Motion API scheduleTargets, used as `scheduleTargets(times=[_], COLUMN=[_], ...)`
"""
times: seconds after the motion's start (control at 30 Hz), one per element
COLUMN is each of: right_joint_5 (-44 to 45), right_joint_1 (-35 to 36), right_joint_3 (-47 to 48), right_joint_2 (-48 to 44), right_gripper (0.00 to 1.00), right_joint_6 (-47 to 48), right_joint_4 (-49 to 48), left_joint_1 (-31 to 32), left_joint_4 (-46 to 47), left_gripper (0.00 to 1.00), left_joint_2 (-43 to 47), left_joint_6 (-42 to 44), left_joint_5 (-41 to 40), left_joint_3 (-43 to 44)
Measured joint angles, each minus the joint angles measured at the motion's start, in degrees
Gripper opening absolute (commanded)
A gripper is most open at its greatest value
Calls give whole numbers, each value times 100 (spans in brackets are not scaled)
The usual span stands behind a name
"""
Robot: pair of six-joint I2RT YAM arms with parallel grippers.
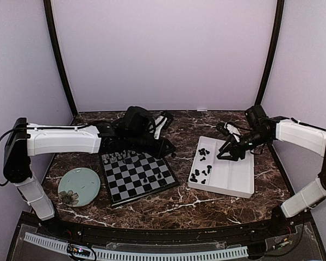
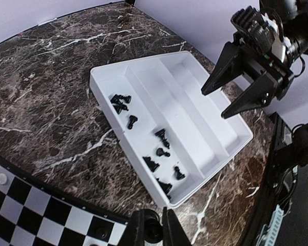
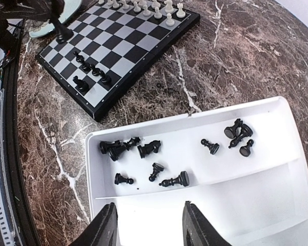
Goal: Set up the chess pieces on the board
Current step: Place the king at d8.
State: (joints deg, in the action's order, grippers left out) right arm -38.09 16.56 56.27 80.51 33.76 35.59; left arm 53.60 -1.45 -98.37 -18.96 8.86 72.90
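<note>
Your right end effector hangs spread above the tray; left end effector pinches a black piece at the board.

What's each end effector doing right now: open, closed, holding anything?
Left end effector: closed on a black chess piece, at the edge of the board.
Right end effector: open, empty, above the tray.

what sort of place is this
Likely a robot test booth: plain walls enclose a marble-look table, two arms stand at its near edge, and a board and tray of chess pieces sit ready.
</note>
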Motion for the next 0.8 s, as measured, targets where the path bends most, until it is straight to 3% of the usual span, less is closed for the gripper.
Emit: scheduleTargets(times=[0.43, 0.8], right_joint_5=[321, 367], right_joint_1=[-50, -48], right_joint_3=[-361, -516], right_joint_2=[-17, -299], right_gripper=[47, 48], right_joint_6=[-199, -195], right_joint_4=[-581, -745], left_joint_1=[0, 26], left_joint_4=[-1235, -1357], left_gripper=[7, 8], left_joint_2=[763, 1141], left_joint_6=[1163, 1320], left_joint_5=[-186, -188], left_joint_3=[-990, -1692])
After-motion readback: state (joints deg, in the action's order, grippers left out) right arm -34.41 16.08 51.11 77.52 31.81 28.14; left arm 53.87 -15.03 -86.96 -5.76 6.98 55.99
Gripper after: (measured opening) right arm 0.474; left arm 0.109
